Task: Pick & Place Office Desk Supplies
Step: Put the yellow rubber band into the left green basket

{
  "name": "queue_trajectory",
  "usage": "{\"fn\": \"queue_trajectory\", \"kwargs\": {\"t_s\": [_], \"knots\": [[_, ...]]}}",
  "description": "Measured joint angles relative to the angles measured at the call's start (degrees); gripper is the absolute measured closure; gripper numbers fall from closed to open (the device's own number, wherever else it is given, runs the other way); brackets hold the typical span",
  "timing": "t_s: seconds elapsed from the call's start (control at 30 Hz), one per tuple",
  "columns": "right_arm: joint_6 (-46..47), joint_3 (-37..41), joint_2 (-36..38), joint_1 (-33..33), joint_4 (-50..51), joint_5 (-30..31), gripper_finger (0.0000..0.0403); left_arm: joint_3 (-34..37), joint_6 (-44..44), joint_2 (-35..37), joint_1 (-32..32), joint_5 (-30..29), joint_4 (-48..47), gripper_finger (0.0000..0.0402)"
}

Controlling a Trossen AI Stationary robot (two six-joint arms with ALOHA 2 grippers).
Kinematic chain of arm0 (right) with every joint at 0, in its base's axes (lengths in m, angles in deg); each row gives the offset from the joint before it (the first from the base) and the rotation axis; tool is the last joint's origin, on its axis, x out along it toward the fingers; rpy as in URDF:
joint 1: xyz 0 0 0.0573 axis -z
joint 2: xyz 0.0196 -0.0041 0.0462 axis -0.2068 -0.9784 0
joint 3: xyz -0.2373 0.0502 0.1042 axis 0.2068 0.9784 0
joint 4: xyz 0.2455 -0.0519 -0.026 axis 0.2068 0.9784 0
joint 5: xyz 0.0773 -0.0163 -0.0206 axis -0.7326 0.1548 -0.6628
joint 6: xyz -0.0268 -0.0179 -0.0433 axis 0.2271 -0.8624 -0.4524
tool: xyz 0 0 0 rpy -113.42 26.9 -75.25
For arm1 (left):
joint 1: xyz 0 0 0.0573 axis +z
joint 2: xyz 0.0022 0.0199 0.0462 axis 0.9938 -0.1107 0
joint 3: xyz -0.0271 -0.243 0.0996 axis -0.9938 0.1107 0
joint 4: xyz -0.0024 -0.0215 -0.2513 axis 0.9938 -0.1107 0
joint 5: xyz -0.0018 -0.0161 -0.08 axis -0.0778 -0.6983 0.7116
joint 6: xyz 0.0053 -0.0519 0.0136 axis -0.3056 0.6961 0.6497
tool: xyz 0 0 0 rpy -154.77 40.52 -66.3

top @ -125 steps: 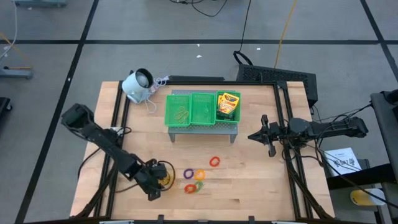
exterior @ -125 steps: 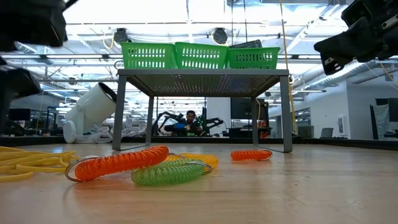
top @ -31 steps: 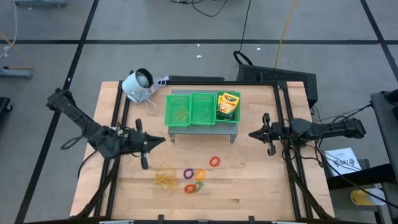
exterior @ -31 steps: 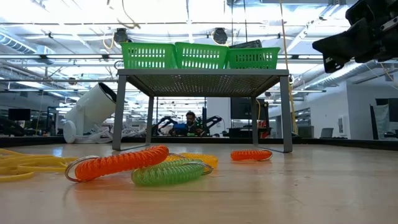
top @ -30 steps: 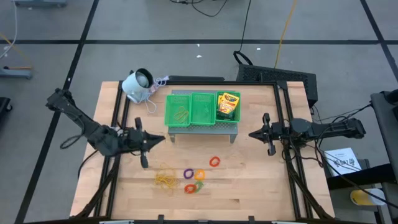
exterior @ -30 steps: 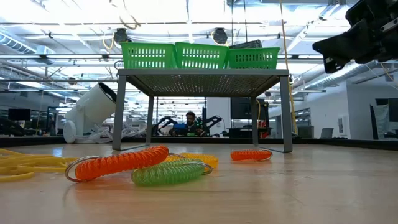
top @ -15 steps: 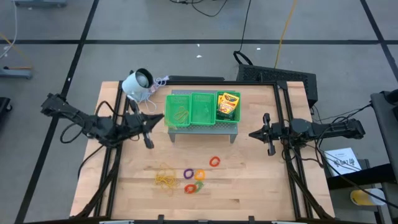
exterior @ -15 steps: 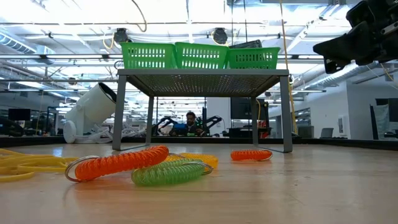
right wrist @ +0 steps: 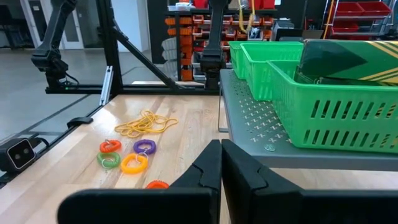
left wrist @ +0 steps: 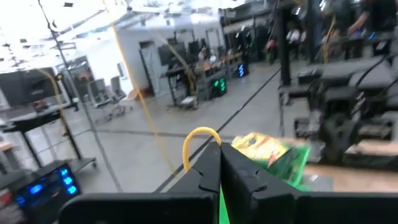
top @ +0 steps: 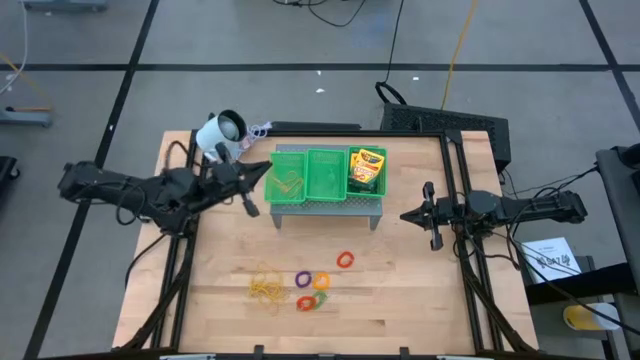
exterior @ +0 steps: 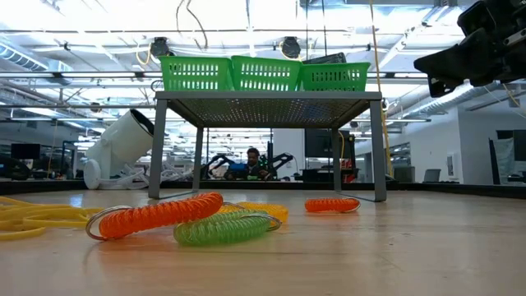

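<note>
My left gripper (top: 264, 173) is level at the left end of the green three-part tray (top: 325, 195), shut on a thin yellow rubber band (left wrist: 200, 135). The tray rests on a grey metal stand (exterior: 267, 99). Its left part holds rubber bands (top: 290, 182) and its right part a yellow-and-green crayon box (top: 367, 170). A tangle of rubber bands (top: 265, 288) lies on the table near the front, beside purple (top: 303, 279), orange (top: 321, 282) and red (top: 345, 260) rings. My right gripper (top: 405, 217) is level and shut at the table's right, holding nothing. My left gripper pinches the rubber band between its two fingertips (left wrist: 211, 163). A loop of the band (left wrist: 189, 146) curves out beyond the tips. The fingers are level and point toward the table's right. The band is lifted clear of the table, its thin loop (exterior: 193, 25) showing above the tray.
A white round-headed device (top: 220, 135) with a cord lies at the table's far left corner, close behind my left arm. Orange (exterior: 156, 215) and green (exterior: 223, 228) coiled rings lie near the low camera. Bare wood lies between the stand and the rings.
My left gripper, having shut on the rubber band, has swung toward the table's far edge and up to the tray's left end, rolling somewhat. The band has travelled with it, clear of the table. The right arm has kept still.
</note>
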Motion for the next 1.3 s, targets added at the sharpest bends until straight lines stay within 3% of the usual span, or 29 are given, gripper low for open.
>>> {"fn": "queue_trajectory", "kwargs": {"t_s": [0.53,0.73,1.0,1.3], "knots": [[0.0,0.0,0.0,0.0,0.0,0.0,0.0403,0.0,4.6,-6.9,2.8,-1.9,-1.7,0.0385],[0.0,0.0,0.0,0.0,0.0,0.0,0.0403,0.0,5.7,-8.6,2.9,-2.6,-2.4,0.0398],[0.0,0.0,0.0,0.0,0.0,0.0,0.0403,0.1,5.9,-8.6,2.9,-5.6,-2.5,0.036],[0.0,0.0,0.0,0.0,0.0,0.0,0.0403,0.1,7.3,-8.6,2.9,-6.4,-2.7,0.0355]]}}
